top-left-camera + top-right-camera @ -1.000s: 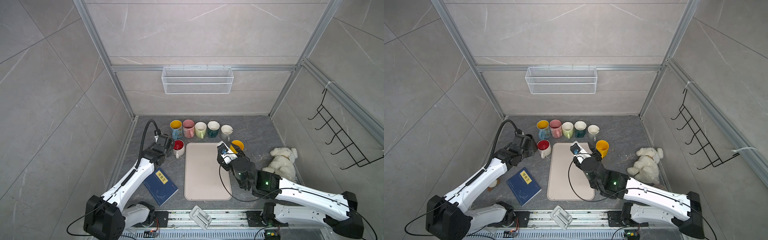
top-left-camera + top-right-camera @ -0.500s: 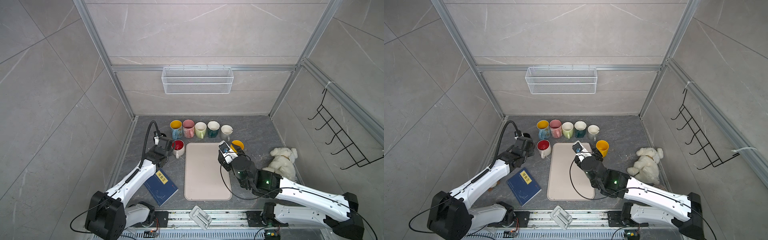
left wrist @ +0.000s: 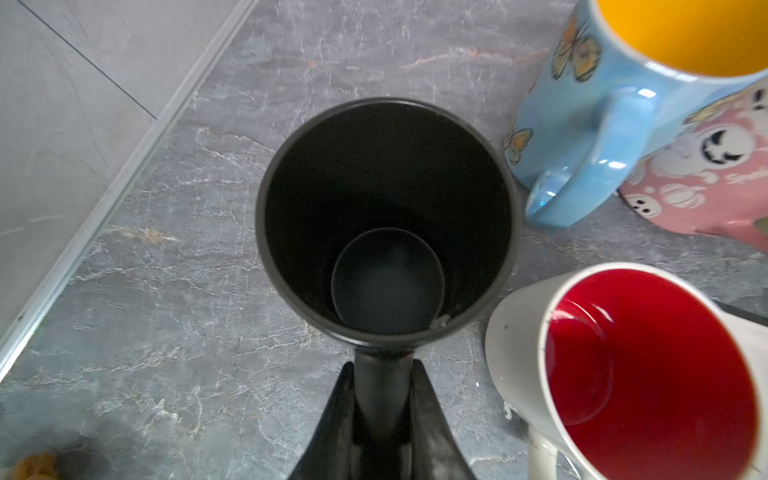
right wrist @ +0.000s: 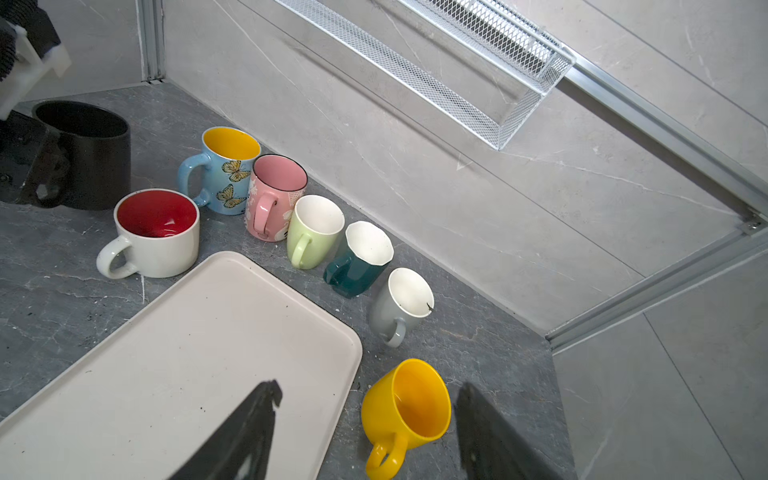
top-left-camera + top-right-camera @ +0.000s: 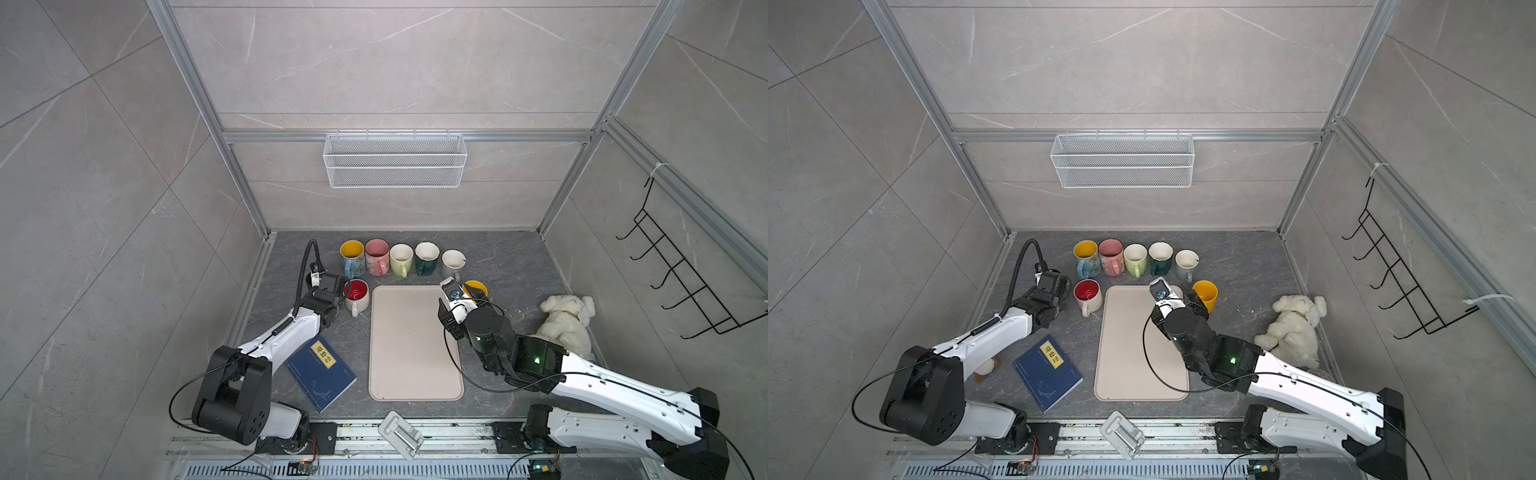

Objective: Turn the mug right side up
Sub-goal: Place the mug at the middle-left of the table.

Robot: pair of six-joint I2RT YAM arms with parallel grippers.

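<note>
In both top views every mug I can find stands mouth up: five in a row along the back wall, a white mug with a red inside [image 5: 356,294] beside the beige tray [image 5: 415,374], and the yellow mug [image 5: 1205,293] just off the tray's far right corner with the right gripper [image 5: 1196,300] well above and short of it. The left gripper [image 5: 326,286] covers whatever it holds. The blue book [image 5: 322,374] has a yellow label with dark characters, too small for me to read. From the left wrist I look straight down into the black mug [image 3: 386,216], upright but still above the grey table [image 3: 166,291], and the jaws are clamped on its handle. I take this as the mug being righted, though I cannot be sure. The red-lined mug and the blue butterfly mug [image 3: 602,124] stand just beside it, so a crooked release or a dragged handle could knock it into them. The pink mug [image 3: 706,174] shows ghosts, pumpkins and a scrap of lettering too blurred to read. From the right wrist, the jaws stand apart with the yellow mug in view between them, but the fingers are well above and short of it. Pulling back at an angle should not clip it or tip it over.
</note>
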